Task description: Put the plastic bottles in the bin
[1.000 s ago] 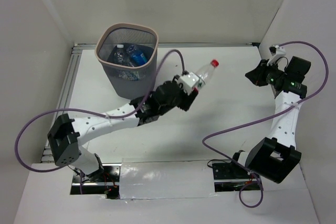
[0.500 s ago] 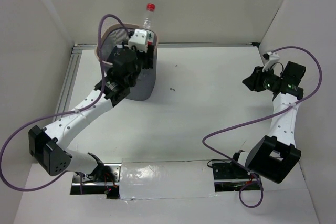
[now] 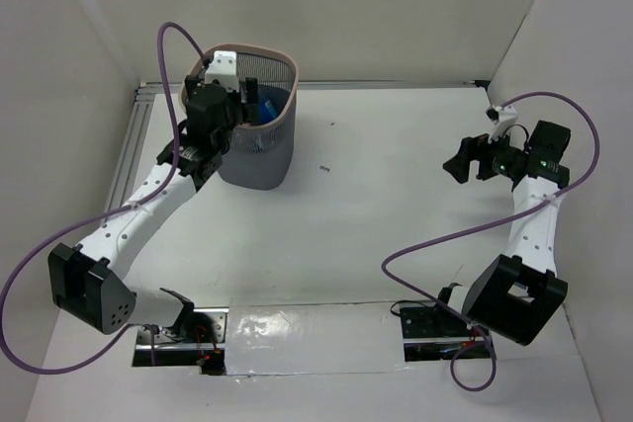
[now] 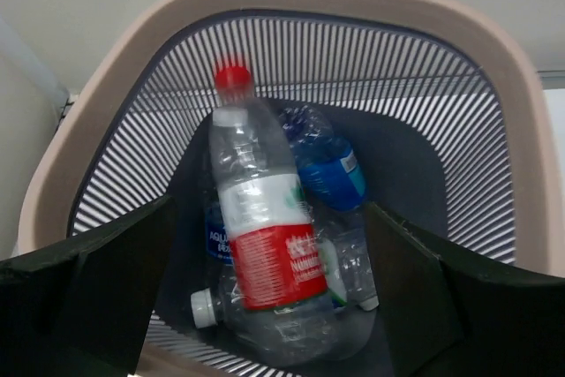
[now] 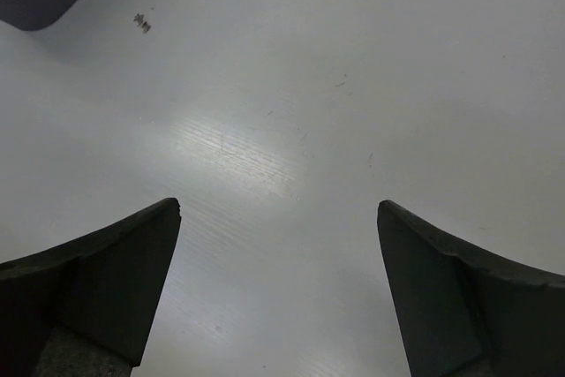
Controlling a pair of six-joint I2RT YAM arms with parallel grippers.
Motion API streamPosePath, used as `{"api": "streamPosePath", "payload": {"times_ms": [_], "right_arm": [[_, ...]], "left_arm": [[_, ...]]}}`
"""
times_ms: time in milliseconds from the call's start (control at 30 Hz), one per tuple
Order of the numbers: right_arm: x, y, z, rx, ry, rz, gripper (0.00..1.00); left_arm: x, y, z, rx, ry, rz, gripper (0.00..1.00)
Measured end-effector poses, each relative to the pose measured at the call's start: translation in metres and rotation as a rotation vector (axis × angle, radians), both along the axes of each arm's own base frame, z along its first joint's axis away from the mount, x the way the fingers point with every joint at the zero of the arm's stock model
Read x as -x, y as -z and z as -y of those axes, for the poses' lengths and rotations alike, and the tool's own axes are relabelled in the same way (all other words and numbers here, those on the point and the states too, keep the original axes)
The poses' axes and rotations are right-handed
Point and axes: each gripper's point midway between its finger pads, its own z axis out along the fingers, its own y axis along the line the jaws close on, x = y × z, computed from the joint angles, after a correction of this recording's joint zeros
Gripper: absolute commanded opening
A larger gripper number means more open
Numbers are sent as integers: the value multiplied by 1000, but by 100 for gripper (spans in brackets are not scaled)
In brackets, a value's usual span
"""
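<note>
The bin [image 3: 259, 160], a dark mesh basket with a pale rim [image 4: 115, 86], stands at the table's back left. My left gripper [image 3: 232, 96] hangs over its left side, open; in the left wrist view [image 4: 269, 205] its jaws stand wide apart. Below them a clear bottle with a red cap and red label [image 4: 265, 245] lies loose inside, touching neither finger. Under it lie a blue-labelled bottle [image 4: 331, 169] and other clear bottles; blue shows inside the bin from above [image 3: 265, 106]. My right gripper [image 3: 457, 163] is open over bare table [image 5: 279, 207] at the right.
White walls close in the table on three sides. An aluminium rail [image 3: 129, 155] runs along the left edge. A small dark mark [image 3: 323, 168] lies on the table right of the bin. Purple cables loop off both arms.
My left arm swung the red-capped bottle from mid-table to over the bin and opened; the bottle now lies inside. My right gripper went from shut to open and shifted slightly left.
</note>
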Motion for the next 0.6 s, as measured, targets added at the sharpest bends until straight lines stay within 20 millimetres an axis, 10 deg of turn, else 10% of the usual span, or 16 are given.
{"api": "streamPosePath", "payload": {"times_ms": [300, 467, 600], "right_arm": [[3, 9, -13, -1, -44, -22, 100], [3, 11, -12, -8, -20, -40, 100], [3, 14, -5, -30, 59, -87, 100]], "left_arm": [[19, -71, 52, 40, 203, 116, 99], [90, -110, 116, 100, 572, 213, 99], [165, -102, 159, 156, 886, 234, 99]]}}
